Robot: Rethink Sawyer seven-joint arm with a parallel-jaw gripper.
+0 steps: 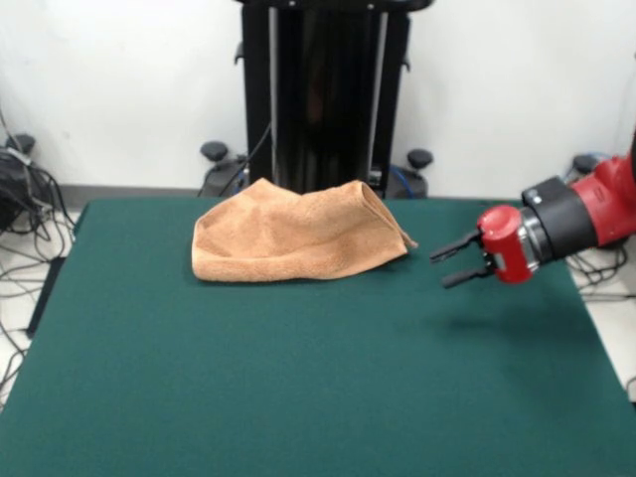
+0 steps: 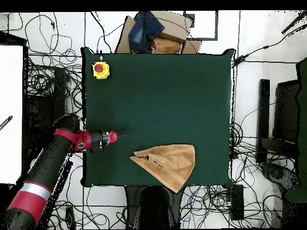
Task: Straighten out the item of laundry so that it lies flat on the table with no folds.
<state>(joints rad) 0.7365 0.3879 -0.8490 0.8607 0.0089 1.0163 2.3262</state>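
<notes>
Laundry comes first: the peach-orange towel (image 1: pixel 298 238) lies toward the far side of the green bench (image 1: pixel 298 397), a little left of centre in the front view, and it is plainly not flat yet. It is doubled over itself into a rough wedge, broad and rounded at its left end and drawn to a point at its right, with a raised ridge along the top and a loose flap at the right tip. From overhead the towel (image 2: pixel 171 165) reads as a triangle sitting close to one bench edge, one corner almost at the rim. By my judgement the task is at an early stage: nothing of the fold has been opened, and the whole spreading-out remains to be done.

Off to the right in the front view, the red and black arm (image 1: pixel 586 214) reaches in nearly level above the bench, its wrist turned so the hand (image 1: pixel 459 260) points leftward at the towel's pointed end. The hand is near that tip but clearly apart from it. Its two dark fingers (image 1: pixel 455 245) stand parted with a visible gap, and they grip nothing. The overhead view agrees, the hand (image 2: pixel 123 136) stopping short of the cloth.
</notes>
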